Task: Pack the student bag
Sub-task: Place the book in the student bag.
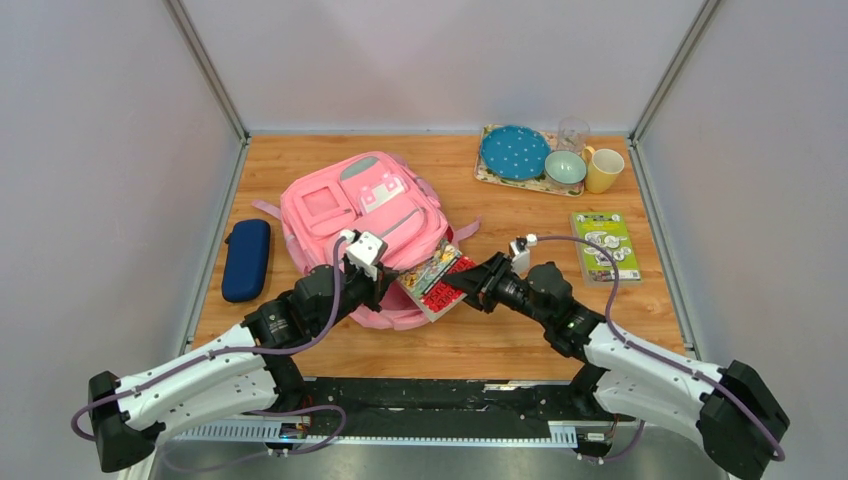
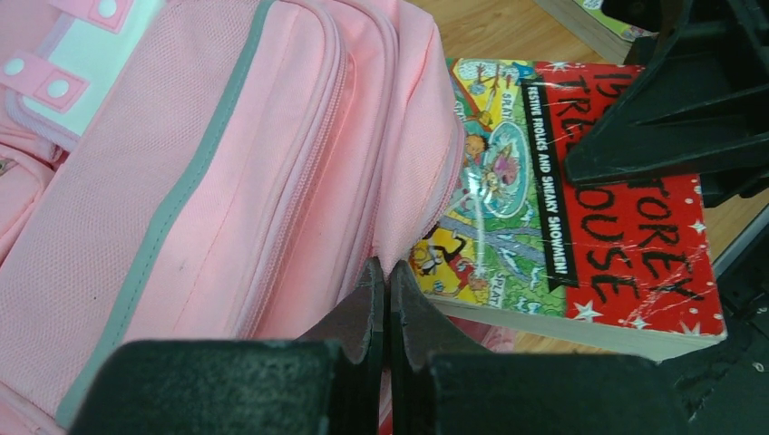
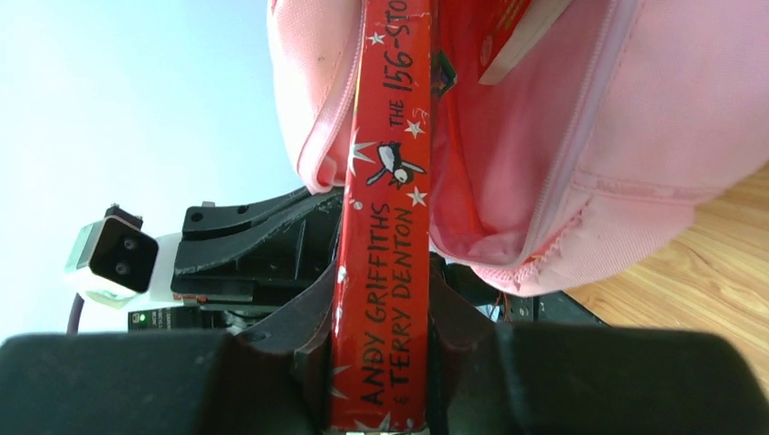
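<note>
The right pincer (image 3: pixel 381 313) was clamped tight on the spine of a red book (image 3: pixel 385 181), whose far end sat inside the open mouth of the student bag (image 1: pixel 355 215). The left pincer (image 2: pixel 382 281), closed to a sliver, pinched the pink rim of that mouth. The bag lay flat, left of centre in the top view, on the counter (image 1: pixel 500 335), with the book jutting toward the lower right.
</note>
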`<state>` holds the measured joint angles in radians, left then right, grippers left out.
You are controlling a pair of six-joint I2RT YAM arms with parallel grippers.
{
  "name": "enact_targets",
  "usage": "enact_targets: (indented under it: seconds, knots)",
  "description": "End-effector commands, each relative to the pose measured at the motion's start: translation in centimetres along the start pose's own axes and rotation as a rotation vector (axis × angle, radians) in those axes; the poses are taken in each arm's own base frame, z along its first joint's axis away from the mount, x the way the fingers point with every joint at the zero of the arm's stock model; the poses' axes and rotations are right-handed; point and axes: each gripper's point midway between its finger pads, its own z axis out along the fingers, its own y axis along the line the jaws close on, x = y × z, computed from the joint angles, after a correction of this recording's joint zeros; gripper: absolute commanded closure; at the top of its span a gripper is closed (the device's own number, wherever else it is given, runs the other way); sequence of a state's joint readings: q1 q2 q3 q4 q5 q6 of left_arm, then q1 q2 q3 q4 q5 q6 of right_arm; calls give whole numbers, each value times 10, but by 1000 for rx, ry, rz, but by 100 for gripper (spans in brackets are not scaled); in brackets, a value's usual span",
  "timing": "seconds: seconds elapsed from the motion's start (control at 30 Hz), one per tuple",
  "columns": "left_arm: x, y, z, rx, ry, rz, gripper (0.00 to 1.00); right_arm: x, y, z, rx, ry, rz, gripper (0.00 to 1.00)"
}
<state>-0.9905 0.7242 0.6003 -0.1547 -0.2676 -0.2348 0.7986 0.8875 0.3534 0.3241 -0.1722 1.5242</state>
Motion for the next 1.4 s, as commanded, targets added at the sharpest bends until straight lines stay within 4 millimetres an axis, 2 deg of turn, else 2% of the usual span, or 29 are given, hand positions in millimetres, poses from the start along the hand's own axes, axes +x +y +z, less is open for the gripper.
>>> enact_targets:
  seconds: [0.0, 0.13, 0.2, 0.23, 0.3, 0.33, 0.37, 0.4, 0.43, 0.47, 0.5, 0.53, 0.57, 0.6, 0.67, 0.7, 0.77, 0.8, 0.83, 0.9, 0.93, 0.97, 1.0, 1.03, 1.07, 1.1, 1.17, 1.2, 1.37]
  knots:
    - [-48, -16, -5, 76, -171, -61, 100, 2, 71, 12, -225, 19, -52, 100]
    - [-50, -22, -5, 106, -172, -63, 100, 4, 66, 45, -214, 47, -36, 100]
    - [-51, -24, -6, 118, -174, -70, 100, 9, 73, 61, -238, 47, -65, 100]
    - [-50, -24, -7, 118, -173, -73, 100, 8, 60, 77, -202, 41, -70, 100]
    - [-59, -25, -9, 127, -209, -83, 100, 7, 68, 95, -236, 14, -69, 100]
    - [-61, -25, -10, 127, -214, -84, 100, 6, 47, 114, -191, 12, -64, 100]
    - [-62, -24, -12, 126, -220, -84, 100, 5, 42, 124, -189, -12, -60, 100]
    - [-64, -23, -13, 121, -227, -87, 100, 3, 55, 132, -243, -29, -56, 100]
    - [-69, -23, -15, 124, -240, -77, 100, 3, 47, 143, -233, -39, -43, 100]
    - [-73, -20, -17, 106, -244, -57, 100, 2, 25, 159, -203, -48, -33, 100]
    - [-66, -8, -17, 44, -209, -45, 100, 3, 36, 163, -279, -52, -25, 100]
    - [-66, -7, -18, 44, -216, -35, 100, -4, 32, 171, -279, -93, -2, 100]
    - [-71, -9, -23, 57, -242, -34, 100, -5, 7, 185, -225, -95, 9, 100]
    - [-71, -12, -24, 77, -246, -35, 100, -5, 9, 188, -248, -100, 1, 100]
    - [-69, -13, -26, 90, -236, -42, 100, -12, -2, 194, -226, -176, -13, 100]
    - [-67, -14, -26, 95, -228, -41, 100, -16, -15, 197, -177, -199, -15, 97]
    - [-63, -14, -26, 97, -217, -41, 100, -22, -14, 203, -166, -230, -48, 91]
    - [-62, -16, -26, 106, -213, -40, 100, -23, -25, 206, -111, -234, -57, 82]
    - [-60, -16, -27, 109, -212, -43, 100, -25, -23, 210, -96, -240, -64, 76]
    - [-60, -16, -28, 112, -216, -52, 100, -23, -35, 212, -31, -213, -70, 63]
    - [-58, -15, -28, 108, -212, -51, 100, -21, -36, 210, -24, -202, -78, 59]
    - [-57, -15, -28, 107, -214, -52, 100, -17, -56, 205, 65, -183, -79, 57]
    - [-56, -14, -29, 106, -214, -53, 100, -15, -60, 201, 88, -175, -99, 54]
    - [-54, -14, -28, 103, -210, -52, 100, -11, -52, 195, 87, -168, -122, 50]
    - [-53, -14, -29, 105, -208, -52, 100, -8, -61, 188, 126, -160, -141, 47]
    - [-52, -15, -29, 112, -204, -52, 100, -8, -73, 182, 185, -155, -177, 27]
    - [-50, -20, -29, 143, -204, -42, 100, -2, -72, 174, 201, -133, -197, 24]
    - [-49, -22, -29, 157, -201, -43, 100, 0, -78, 170, 222, -125, -210, 13]
    - [-40, -21, -26, 147, -170, -37, 100, 10, -86, 154, 278, -94, -211, 11]
